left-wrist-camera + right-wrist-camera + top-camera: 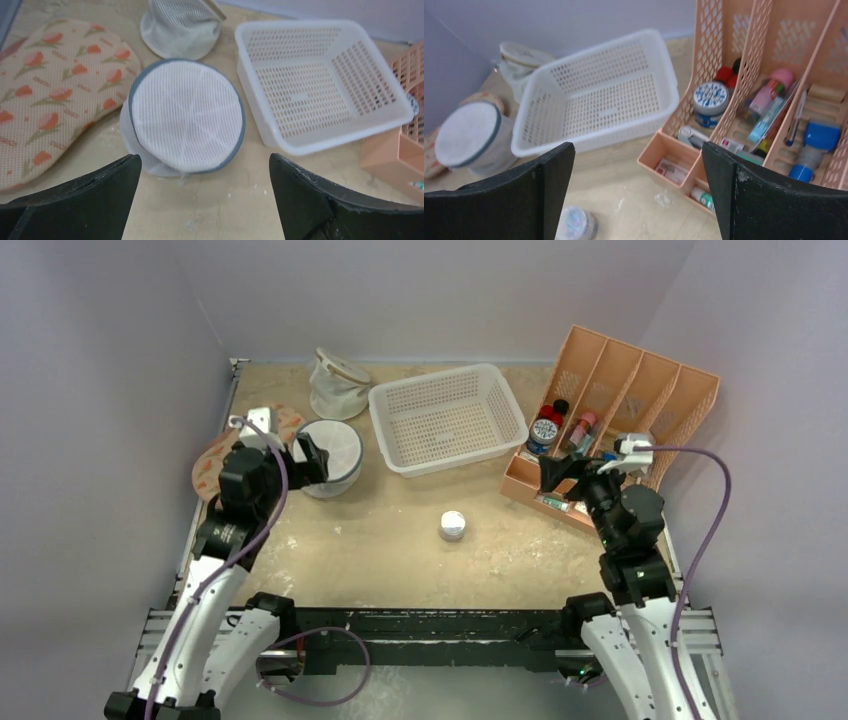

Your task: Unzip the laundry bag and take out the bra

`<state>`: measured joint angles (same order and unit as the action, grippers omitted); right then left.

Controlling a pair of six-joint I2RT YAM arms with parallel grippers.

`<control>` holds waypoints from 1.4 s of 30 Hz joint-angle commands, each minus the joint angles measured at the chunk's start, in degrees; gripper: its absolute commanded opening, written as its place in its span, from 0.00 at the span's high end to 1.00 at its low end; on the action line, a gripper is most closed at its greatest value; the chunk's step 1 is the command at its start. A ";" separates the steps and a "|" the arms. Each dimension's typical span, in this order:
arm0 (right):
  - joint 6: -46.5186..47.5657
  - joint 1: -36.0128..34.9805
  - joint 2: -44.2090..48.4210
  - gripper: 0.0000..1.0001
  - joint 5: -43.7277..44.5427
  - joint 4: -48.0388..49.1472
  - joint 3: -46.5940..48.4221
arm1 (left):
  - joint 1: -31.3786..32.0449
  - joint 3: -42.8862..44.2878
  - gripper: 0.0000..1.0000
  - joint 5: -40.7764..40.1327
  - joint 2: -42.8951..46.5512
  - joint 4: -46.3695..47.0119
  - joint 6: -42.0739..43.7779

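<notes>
The laundry bag [333,454] is a round white mesh drum with a grey-blue zipper rim, left of the white basket. Its lid is closed. It also shows in the left wrist view [186,116], tilted toward the camera, and in the right wrist view [470,136] at far left. The bra is hidden. My left gripper [305,462] is open and empty, just left of the bag and close to it; its gripper [205,172] has the jaws wide apart. My right gripper [565,472] is open and empty near the peach organizer; the right wrist view [638,165] shows its jaws wide apart.
A white perforated basket [447,419] sits at centre back. A white mesh pouch with tan rim [337,383] stands behind the bag. A flat oval pad with orange pattern [50,95] lies left of it. A small round jar [452,526] sits mid-table. A peach organizer [610,420] stands right.
</notes>
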<state>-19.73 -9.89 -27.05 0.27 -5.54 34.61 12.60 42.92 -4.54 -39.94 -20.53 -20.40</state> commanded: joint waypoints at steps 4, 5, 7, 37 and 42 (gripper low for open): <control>0.96 4.03 -8.02 0.00 0.89 0.63 15.49 | -3.83 15.46 0.01 -3.35 -9.68 -2.99 -5.09; 1.13 4.40 -8.82 0.00 0.91 0.53 16.97 | -4.19 16.95 0.01 -3.61 -10.75 -3.32 -5.37; 1.55 4.99 -9.98 0.00 0.72 0.68 18.99 | -4.79 19.38 0.01 -3.94 -12.61 -3.73 -6.17; -1.02 6.55 -15.56 0.00 -17.26 1.87 18.74 | -6.45 30.60 0.03 -11.43 -35.78 -21.04 -5.26; -0.85 6.55 -19.39 0.00 -25.53 2.51 17.21 | -6.45 28.31 0.09 -6.37 -39.88 -18.23 -6.27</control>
<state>-20.45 -3.66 -43.83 -16.64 -6.13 52.90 6.63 71.35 -13.10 -78.56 -40.53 -27.20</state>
